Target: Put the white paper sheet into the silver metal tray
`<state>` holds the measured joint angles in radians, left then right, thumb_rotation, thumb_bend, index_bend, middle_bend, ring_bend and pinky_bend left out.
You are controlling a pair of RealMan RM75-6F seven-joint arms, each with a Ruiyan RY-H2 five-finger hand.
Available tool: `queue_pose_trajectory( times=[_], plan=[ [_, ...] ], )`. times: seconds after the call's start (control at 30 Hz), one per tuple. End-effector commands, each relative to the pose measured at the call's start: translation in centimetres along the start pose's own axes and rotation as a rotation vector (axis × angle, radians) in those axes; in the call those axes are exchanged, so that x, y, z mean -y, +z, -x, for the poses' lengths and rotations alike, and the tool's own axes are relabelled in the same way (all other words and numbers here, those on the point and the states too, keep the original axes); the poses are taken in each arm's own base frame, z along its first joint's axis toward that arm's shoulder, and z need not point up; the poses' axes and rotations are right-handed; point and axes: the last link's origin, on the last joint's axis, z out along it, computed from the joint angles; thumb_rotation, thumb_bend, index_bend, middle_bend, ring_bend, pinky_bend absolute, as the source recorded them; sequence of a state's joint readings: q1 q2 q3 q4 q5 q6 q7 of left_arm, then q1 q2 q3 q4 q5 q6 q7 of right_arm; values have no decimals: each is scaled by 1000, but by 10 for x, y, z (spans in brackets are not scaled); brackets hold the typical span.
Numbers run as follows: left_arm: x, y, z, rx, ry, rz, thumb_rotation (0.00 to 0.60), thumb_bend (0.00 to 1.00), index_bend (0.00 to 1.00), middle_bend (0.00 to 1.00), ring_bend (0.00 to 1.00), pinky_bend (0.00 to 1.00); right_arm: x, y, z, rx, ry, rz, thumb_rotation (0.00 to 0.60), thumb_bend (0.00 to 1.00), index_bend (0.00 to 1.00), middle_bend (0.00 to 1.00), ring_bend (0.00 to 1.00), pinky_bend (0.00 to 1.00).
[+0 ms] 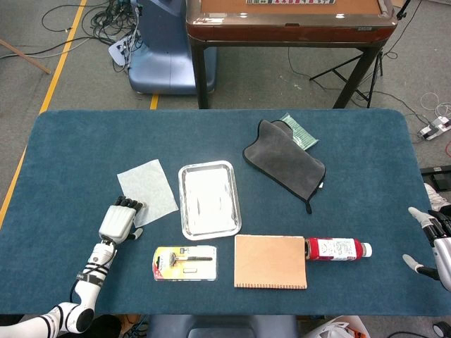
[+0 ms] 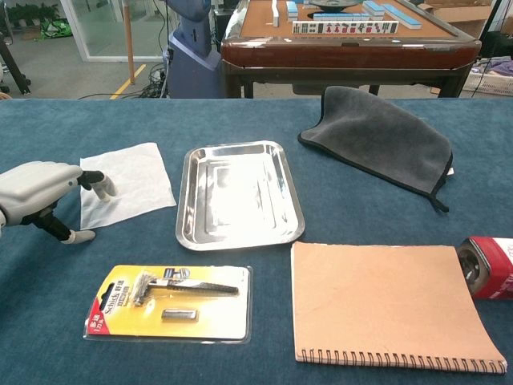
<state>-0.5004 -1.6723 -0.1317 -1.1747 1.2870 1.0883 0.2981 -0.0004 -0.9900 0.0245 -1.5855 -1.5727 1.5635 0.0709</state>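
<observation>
The white paper sheet [image 1: 148, 190] [image 2: 128, 183] lies flat on the blue table, just left of the silver metal tray [image 1: 184, 211] [image 2: 187, 200], which holds nothing. My left hand [image 1: 120, 220] [image 2: 38, 195] is at the sheet's near left corner. Its bent fingertips [image 2: 99, 185] touch the paper's edge, while the thumb rests apart on the table; it grips nothing. My right hand [image 1: 437, 243] hovers off the table's right edge with fingers spread and empty, seen only in the head view.
A yellow razor pack [image 1: 185, 263] [image 2: 167, 301] lies in front of the tray, with a brown spiral notebook [image 1: 270, 261] [image 2: 393, 305] and a red bottle [image 1: 338, 248] to its right. A grey cloth [image 1: 285, 160] [image 2: 377, 136] and green packet [image 1: 299, 131] lie behind.
</observation>
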Motion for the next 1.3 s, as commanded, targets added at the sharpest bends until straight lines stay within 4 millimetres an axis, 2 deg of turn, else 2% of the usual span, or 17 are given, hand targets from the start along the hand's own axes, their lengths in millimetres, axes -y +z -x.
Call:
queue_pose_trajectory(
  times=[0.03, 0.9, 1.3],
  plan=[
    [1, 2, -1, -2, -5, -5, 600, 222, 294, 294, 231, 132, 0, 0, 0, 1, 0, 1, 600, 91, 165, 242, 136, 202],
    [9, 5, -4, 11, 11, -37, 600, 223, 304, 294, 231, 131, -1, -1, 1, 4, 5, 9, 600, 90, 165, 242, 136, 202],
    [12, 9, -4, 4, 15, -36, 600, 223, 428, 294, 231, 131, -1, -3, 2, 4, 7, 12, 600, 90, 165, 242, 136, 202]
  ],
)
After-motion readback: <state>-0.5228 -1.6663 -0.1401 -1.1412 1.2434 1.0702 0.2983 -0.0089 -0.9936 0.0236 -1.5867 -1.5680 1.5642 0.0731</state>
